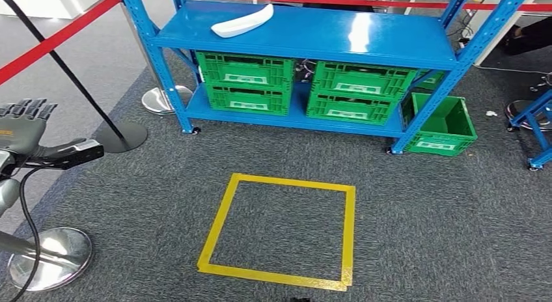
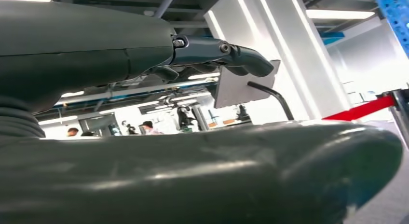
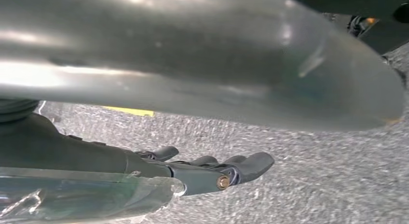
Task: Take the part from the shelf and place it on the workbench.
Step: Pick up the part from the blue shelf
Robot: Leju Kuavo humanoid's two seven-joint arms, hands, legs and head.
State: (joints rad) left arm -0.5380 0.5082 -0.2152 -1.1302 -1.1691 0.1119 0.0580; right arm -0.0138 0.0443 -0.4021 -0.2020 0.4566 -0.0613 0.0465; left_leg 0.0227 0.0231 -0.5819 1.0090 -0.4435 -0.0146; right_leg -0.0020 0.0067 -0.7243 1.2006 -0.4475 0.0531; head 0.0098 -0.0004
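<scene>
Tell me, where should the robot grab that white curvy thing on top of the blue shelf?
Probably around the middle of the white part, coming down from above. It lies flat and alone on the blue shelf, long and gently curved, with its narrow width facing up, so fingers could close across it. The left hand is raised and holds nothing.

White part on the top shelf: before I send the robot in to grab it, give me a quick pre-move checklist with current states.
1. White part lies on the blue shelf top, nothing on it: ok.
2. Left hand raised at the robot's left side, holding nothing, fingers extended: ok.
3. Right hand above carpet, holding nothing: ok.
4. Floor between robot and shelf, with yellow taped square, has no obstacles: ok.
5. Red barrier tape and its stand near the left arm: watch clearance, cannot tell.
6. Workbench location: cannot tell.
</scene>
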